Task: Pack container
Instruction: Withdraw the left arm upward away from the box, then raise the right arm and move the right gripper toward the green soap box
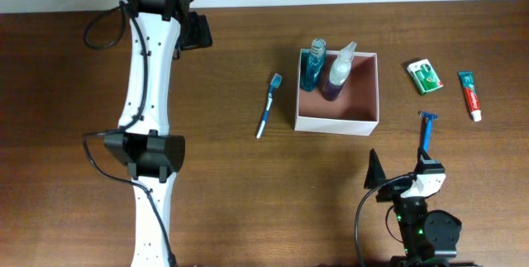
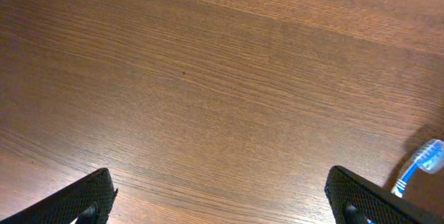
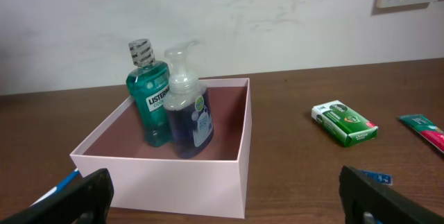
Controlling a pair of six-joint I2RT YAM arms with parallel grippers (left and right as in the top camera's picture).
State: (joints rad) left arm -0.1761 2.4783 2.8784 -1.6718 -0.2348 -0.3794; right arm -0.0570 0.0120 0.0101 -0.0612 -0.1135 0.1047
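While upright, mouthwash bottle (image 3: 148, 99) inside container (image 3: 173, 181)

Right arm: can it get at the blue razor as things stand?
Probably yes. The razor lies on bare table just ahead of the open right tool, nothing between them. It sits off-centre to the tool, so a sideways shift looks needed.
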